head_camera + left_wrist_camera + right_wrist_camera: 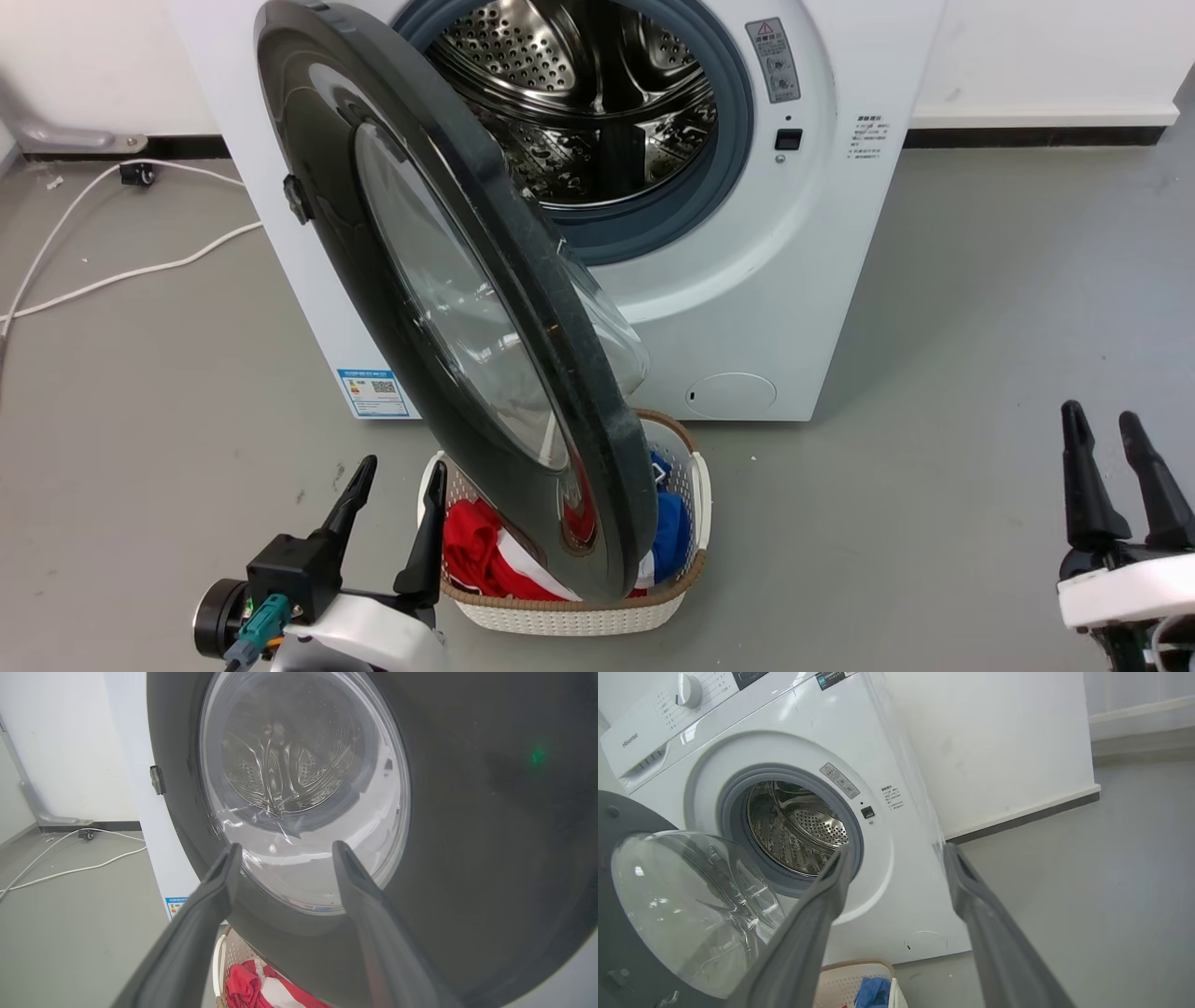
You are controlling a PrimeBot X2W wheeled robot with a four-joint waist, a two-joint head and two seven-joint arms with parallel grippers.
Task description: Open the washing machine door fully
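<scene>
The washing machine door (448,299), glossy black with bulging glass, stands ajar; left hand (401,467) and right hand (1100,413) wide.

one washing machine (794,280), one door (448,308), one laundry basket (560,618)

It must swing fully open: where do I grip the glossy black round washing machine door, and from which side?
Pinch the glossy black round washing machine door at its free rim above the white laundry basket, edge-on from the robot's side, probably with the open left claw: the rim is narrow, the faces broad and smooth.
</scene>
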